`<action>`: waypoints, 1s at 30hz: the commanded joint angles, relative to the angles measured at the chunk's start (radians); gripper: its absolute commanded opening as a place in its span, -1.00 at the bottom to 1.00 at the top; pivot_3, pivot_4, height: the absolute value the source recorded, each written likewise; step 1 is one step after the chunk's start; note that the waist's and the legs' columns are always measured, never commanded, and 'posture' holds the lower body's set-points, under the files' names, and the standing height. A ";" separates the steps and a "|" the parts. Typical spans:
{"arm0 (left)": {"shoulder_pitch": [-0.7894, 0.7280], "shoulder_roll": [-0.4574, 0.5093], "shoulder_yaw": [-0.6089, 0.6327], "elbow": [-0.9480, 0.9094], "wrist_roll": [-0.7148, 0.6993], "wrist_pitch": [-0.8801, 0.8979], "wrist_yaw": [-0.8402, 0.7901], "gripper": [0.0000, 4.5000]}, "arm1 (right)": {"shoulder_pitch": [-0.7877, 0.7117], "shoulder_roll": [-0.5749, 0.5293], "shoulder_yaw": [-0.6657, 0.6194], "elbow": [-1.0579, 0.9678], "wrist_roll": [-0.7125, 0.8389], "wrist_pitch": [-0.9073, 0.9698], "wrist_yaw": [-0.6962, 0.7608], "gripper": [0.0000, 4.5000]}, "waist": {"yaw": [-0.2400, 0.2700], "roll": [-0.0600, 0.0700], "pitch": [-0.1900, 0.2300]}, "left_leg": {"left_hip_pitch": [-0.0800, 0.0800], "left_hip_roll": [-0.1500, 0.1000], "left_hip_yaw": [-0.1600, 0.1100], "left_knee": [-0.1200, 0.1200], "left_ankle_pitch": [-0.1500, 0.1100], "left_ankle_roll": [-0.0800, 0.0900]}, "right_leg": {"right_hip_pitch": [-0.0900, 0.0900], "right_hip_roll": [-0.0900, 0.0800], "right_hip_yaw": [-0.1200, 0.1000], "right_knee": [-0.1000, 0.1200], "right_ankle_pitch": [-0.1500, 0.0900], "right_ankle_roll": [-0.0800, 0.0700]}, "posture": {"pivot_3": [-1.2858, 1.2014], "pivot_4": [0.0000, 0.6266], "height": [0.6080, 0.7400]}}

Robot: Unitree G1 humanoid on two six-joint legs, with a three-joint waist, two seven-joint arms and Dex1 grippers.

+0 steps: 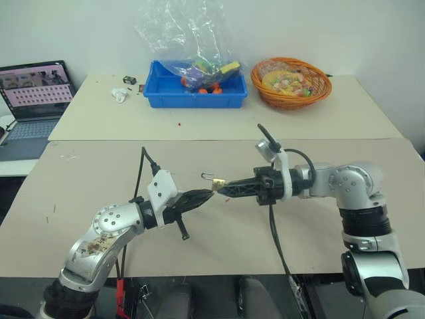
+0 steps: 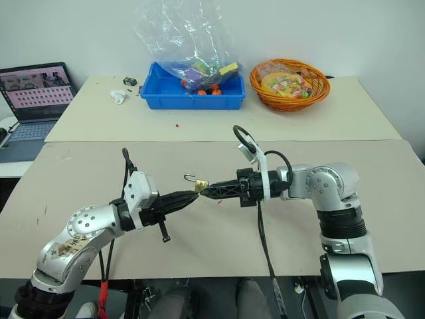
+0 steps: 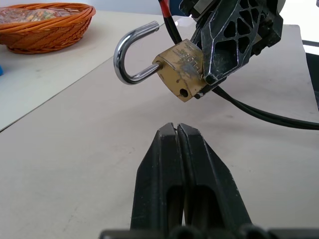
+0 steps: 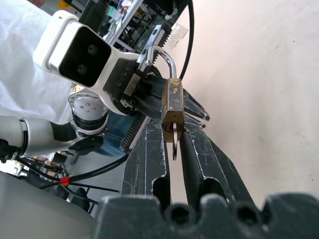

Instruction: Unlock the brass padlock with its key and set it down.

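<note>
Brass padlock (image 3: 183, 69), shackle sprung, key (image 4: 174, 144) inserted: clamped in right pincer (image 1: 220, 188). Left pincer (image 1: 208, 193) clenched, empty, at padlock's 8 o'clock.

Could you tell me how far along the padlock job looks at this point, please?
Done: the brass padlock is unlocked, its shackle swung open, with the key in its base. In hand: the right pincer is holding the padlock above the table; the left pincer is shut and empty beside it. Left: setting it down.

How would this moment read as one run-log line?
padlock: shackle open, off table | right gripper: shut on padlock | key: in keyhole | left gripper: shut, empty
</note>
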 commanded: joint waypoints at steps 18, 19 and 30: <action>-0.023 -0.001 0.014 -0.027 0.016 -0.042 -0.014 -0.94 | 0.041 -0.089 0.133 -0.145 -0.105 -0.105 0.110 -1.00 | -0.002 0.000 0.000 | 0.000 0.000 0.000 0.000 0.000 0.000 | 0.000 0.000 0.000 0.000 0.000 0.000 | 0.03 -0.52 0.92; -0.022 -0.001 0.014 -0.028 0.015 -0.040 -0.014 -0.94 | 0.042 -0.091 0.131 -0.153 -0.101 -0.104 0.113 -1.00 | -0.001 0.000 0.000 | 0.000 0.000 0.000 0.000 0.000 0.000 | 0.000 0.000 0.000 0.000 0.000 0.000 | 0.03 -0.52 0.92; -0.016 -0.003 0.019 -0.022 0.021 -0.061 -0.017 -0.94 | 0.037 -0.123 0.144 -0.105 -0.134 -0.121 0.153 -1.00 | -0.001 0.000 0.000 | 0.000 0.000 0.000 0.000 0.000 0.000 | 0.000 0.000 0.000 0.000 0.000 0.000 | 0.03 -0.52 0.92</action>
